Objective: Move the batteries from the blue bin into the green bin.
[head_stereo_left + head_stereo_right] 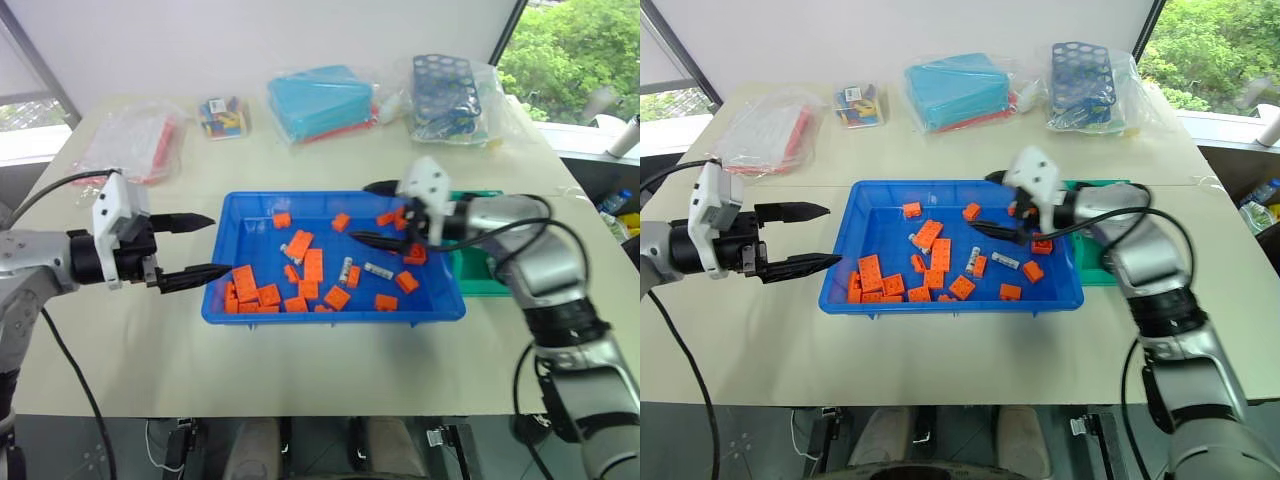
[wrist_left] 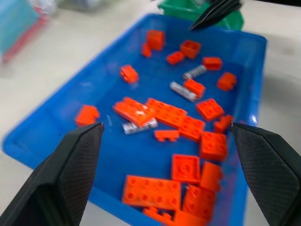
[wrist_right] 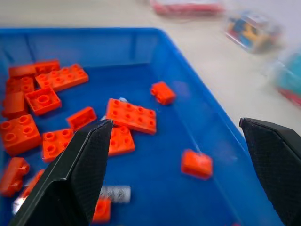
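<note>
The blue bin (image 1: pixel 330 316) sits mid-table, holding orange blocks (image 1: pixel 300 245) and three small silver-grey batteries: one (image 1: pixel 347 268) and another (image 1: pixel 379 270) right of centre, a third (image 1: pixel 285 250) further left. The green bin (image 1: pixel 480 278) stands against the blue bin's right side, partly hidden by my right arm. My left gripper (image 1: pixel 208 247) is open just outside the blue bin's left rim and points into it. Open and empty, my right gripper (image 1: pixel 363 212) hovers over the right half of the blue bin. The right wrist view shows a battery (image 3: pixel 115 193) below the fingers.
Along the far edge lie a teal box in plastic wrap (image 1: pixel 320 100), a dark-blue rack with round holes (image 1: pixel 447 92), a small pack of coloured pieces (image 1: pixel 224 116) and a bagged red-and-white item (image 1: pixel 135 140). Bare table runs in front of the blue bin.
</note>
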